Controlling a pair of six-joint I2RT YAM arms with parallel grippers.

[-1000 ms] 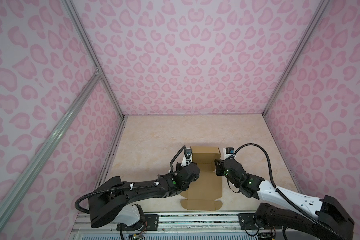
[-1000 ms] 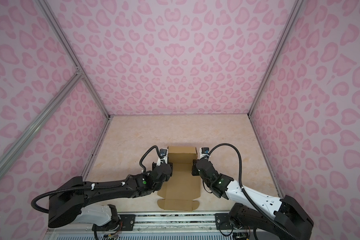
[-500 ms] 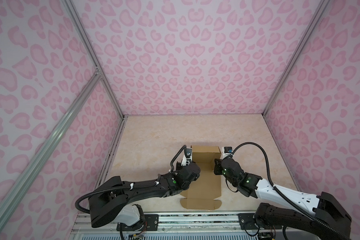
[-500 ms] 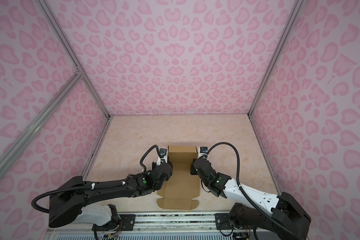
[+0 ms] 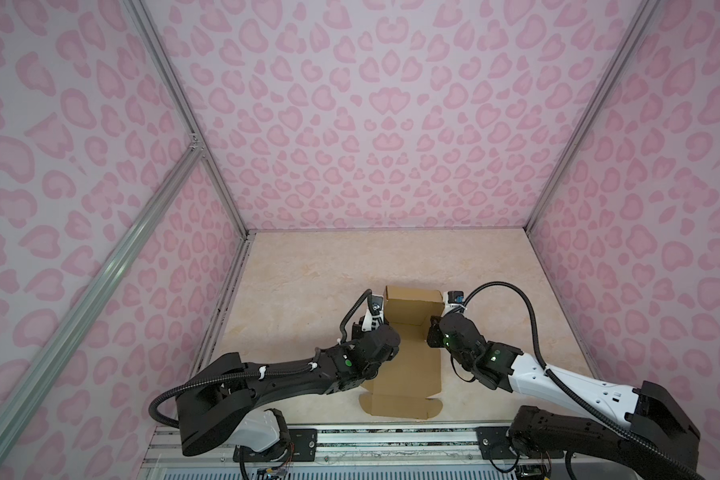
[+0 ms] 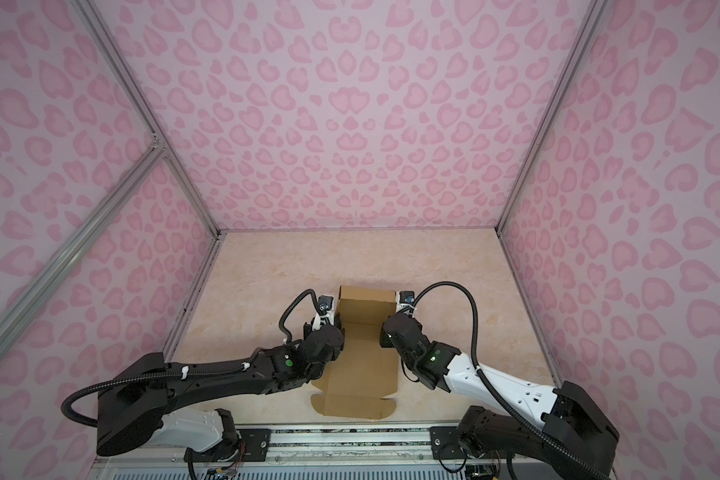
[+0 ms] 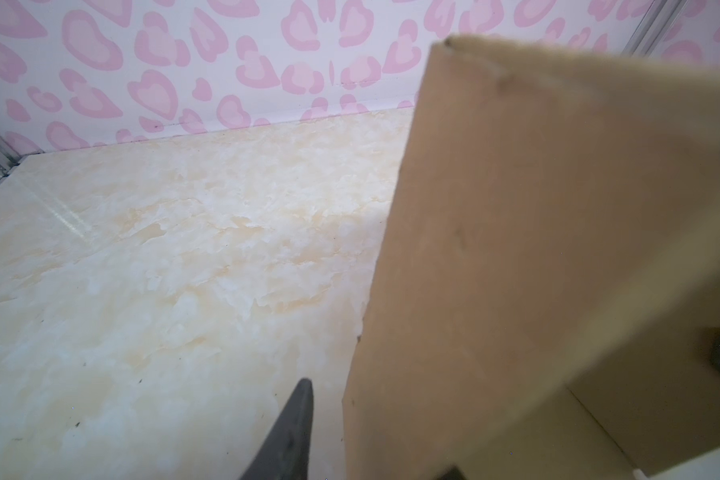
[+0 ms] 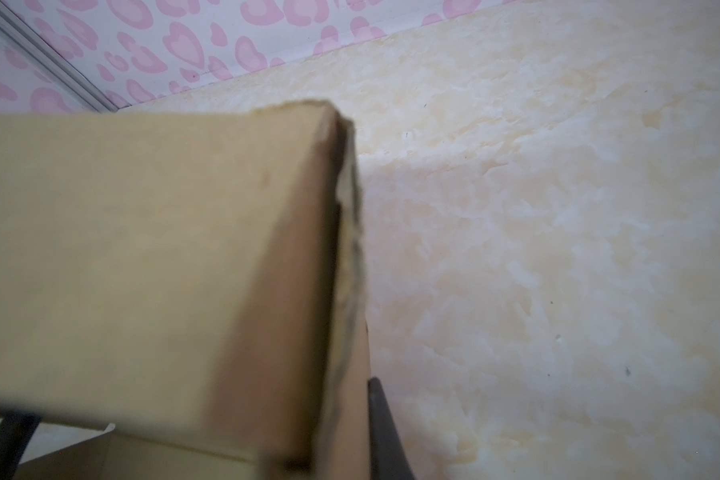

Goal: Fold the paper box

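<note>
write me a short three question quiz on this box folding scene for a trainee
1. True or false: the brown kraft cardboard paper box is fully folded shut.
2. Which end of the box lies flat on the beige marbled table? A its far end; B its near end; C neither.
3. Fill in: the right fingers are shut on a box wall; the left fingers are ___.
Key: 1 false; 2 B; 3 open.
</note>
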